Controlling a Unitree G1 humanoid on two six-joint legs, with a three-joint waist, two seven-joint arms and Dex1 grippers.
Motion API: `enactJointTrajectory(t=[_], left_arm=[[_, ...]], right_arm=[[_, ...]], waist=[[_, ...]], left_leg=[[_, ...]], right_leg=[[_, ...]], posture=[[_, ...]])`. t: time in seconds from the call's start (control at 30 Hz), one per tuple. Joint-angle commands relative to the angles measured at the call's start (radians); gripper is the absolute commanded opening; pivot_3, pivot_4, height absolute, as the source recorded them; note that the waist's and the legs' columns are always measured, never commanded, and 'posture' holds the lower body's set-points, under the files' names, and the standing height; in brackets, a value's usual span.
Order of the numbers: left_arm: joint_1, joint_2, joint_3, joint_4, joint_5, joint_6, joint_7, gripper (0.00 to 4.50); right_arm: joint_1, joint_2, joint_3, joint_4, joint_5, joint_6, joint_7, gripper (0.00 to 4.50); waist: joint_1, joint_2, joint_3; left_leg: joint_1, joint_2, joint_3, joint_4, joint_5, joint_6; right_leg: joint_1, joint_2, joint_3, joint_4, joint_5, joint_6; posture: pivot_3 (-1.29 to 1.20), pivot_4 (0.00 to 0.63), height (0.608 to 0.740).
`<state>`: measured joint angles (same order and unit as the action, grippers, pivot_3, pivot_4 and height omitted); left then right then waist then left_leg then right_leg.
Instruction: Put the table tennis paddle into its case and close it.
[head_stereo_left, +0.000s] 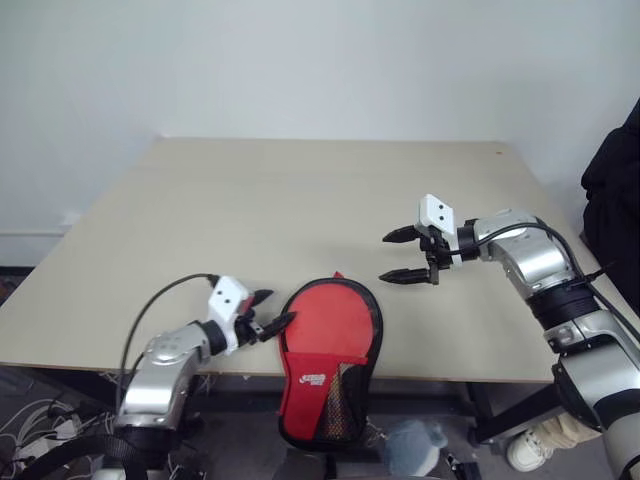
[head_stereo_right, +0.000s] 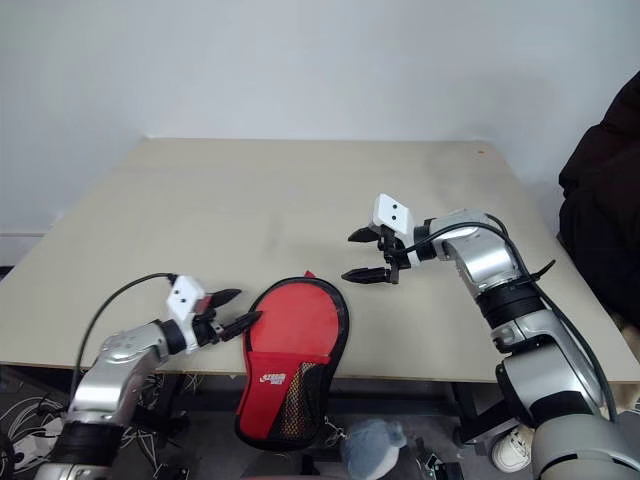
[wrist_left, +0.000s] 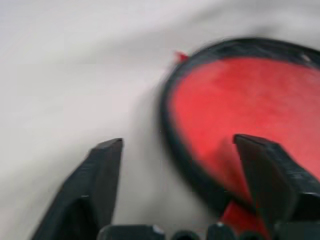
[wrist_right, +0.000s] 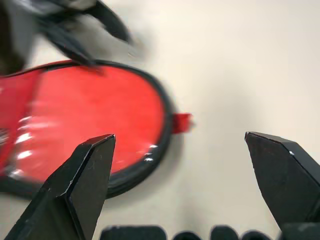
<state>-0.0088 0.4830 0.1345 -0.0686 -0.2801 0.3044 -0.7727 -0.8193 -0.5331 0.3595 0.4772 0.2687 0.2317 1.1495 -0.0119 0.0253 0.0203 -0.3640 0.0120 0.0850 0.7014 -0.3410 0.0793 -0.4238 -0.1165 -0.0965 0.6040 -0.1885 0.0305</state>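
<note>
Overhanging the table (head_stereo_left: 300, 190) edge, the case (head_stereo_left: 330, 350) lies between released left gripper (head_stereo_left: 268, 310) and right gripper (head_stereo_left: 402, 255).

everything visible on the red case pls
The case is a paddle-shaped red pouch with black edging, fabric by the look, a white logo and a mesh pocket on its narrow end. It lies flat at the table's near edge, narrow end hanging over it. A small red tab sticks out at the rounded end. The open left gripper sits beside it; contact is unclear.
</note>
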Motion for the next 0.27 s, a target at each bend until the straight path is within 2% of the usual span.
enactJointTrajectory(t=[0.03,0.17,0.27], left_arm=[[0.055,-0.012,0.121,-0.132,-0.036,0.006,0.113,4.49],[0.164,-0.086,0.174,-0.239,-0.112,0.070,0.194,4.49],[0.215,-0.122,0.184,-0.266,-0.112,0.081,0.248,4.49]], right_arm=[[0.015,0.063,-0.059,-0.039,-0.020,0.043,-0.105,4.50],[0.020,0.147,-0.092,-0.004,-0.036,0.070,-0.197,4.50],[0.012,0.198,-0.115,0.033,-0.045,0.084,-0.242,4.50]], waist=[[-0.008,0.000,0.002],[-0.014,0.000,0.004],[-0.015,0.000,0.004]], left_leg=[[0.000,0.000,0.000,0.000,0.000,-0.001],[0.002,0.000,0.003,-0.001,0.001,-0.002],[0.004,0.001,0.007,-0.001,0.002,-0.003]], right_leg=[[0.000,0.000,0.000,0.000,0.000,0.000],[0.000,0.000,0.002,0.001,0.000,0.000],[0.000,0.001,0.004,0.002,0.000,0.000]], posture=[[0.00,0.000,0.740],[0.00,0.000,0.740],[0.00,0.000,0.740]])
